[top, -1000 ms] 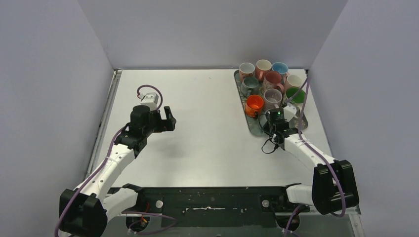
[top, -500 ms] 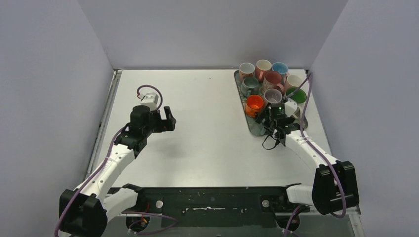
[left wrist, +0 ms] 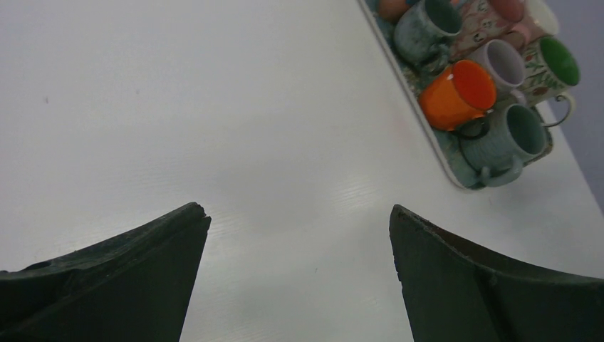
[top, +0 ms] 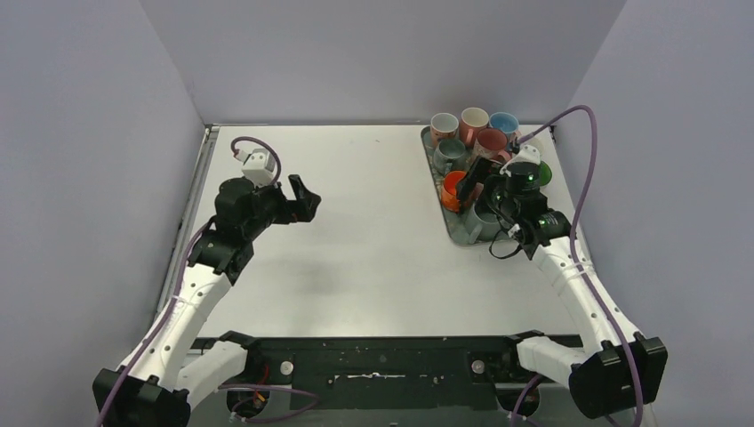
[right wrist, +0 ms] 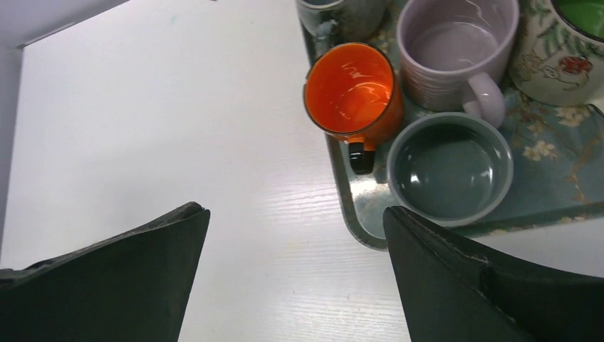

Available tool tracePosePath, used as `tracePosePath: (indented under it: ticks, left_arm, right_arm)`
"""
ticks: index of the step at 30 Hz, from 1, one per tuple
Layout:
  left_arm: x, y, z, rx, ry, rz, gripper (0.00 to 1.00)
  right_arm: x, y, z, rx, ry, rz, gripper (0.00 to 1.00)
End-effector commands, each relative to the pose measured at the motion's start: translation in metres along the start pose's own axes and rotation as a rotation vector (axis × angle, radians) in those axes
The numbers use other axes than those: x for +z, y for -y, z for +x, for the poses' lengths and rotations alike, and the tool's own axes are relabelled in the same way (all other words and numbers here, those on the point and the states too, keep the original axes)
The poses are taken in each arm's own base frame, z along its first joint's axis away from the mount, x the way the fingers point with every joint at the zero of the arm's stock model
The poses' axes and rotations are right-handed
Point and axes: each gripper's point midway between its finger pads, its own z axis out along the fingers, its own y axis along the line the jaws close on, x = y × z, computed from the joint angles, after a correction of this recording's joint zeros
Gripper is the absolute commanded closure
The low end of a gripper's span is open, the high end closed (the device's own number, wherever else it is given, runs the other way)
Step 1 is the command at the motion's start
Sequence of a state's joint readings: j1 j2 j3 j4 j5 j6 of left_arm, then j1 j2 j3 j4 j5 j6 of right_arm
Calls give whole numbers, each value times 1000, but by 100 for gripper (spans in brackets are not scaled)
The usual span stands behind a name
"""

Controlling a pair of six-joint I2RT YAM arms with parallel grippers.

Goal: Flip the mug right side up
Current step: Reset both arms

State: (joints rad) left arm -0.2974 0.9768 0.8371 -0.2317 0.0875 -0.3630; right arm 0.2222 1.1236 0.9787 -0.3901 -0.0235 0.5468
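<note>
A grey-blue mug (right wrist: 449, 167) stands right side up, mouth upward, in the near left corner of the flowered tray (right wrist: 563, 164). It also shows as the nearest mug (left wrist: 516, 135) in the left wrist view, and partly under my right arm as a grey mug (top: 485, 222) from above. My right gripper (right wrist: 295, 214) is open and holds nothing. It hangs above the tray's left rim, apart from the mug, and from above that gripper (top: 471, 182) sits over the tray. My left gripper (left wrist: 299, 214) is open over bare table, far left of the tray, as the top view of that gripper (top: 302, 200) shows.
Several other upright mugs fill the tray (top: 453, 233), among them an orange mug (right wrist: 350, 89), a lilac mug (right wrist: 456, 46) and a green-lined mug (right wrist: 570, 43). The tray lies at the table's far right, close to the right wall.
My right gripper has opened, let go of the grey-blue mug and risen back over the tray. The left arm has lifted and turned slightly.
</note>
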Motion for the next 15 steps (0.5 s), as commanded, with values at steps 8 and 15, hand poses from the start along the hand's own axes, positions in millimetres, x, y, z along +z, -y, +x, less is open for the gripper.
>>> tracePosePath:
  ticks: [8, 15]
  left_arm:
    - [-72, 66, -107, -8, 326, 234, 3]
    - [-90, 60, -111, -37, 380, 204, 3]
  right_arm:
    - [-77, -85, -58, -116, 157, -429, 0]
    - [-106, -104, -71, -110, 219, -541, 0]
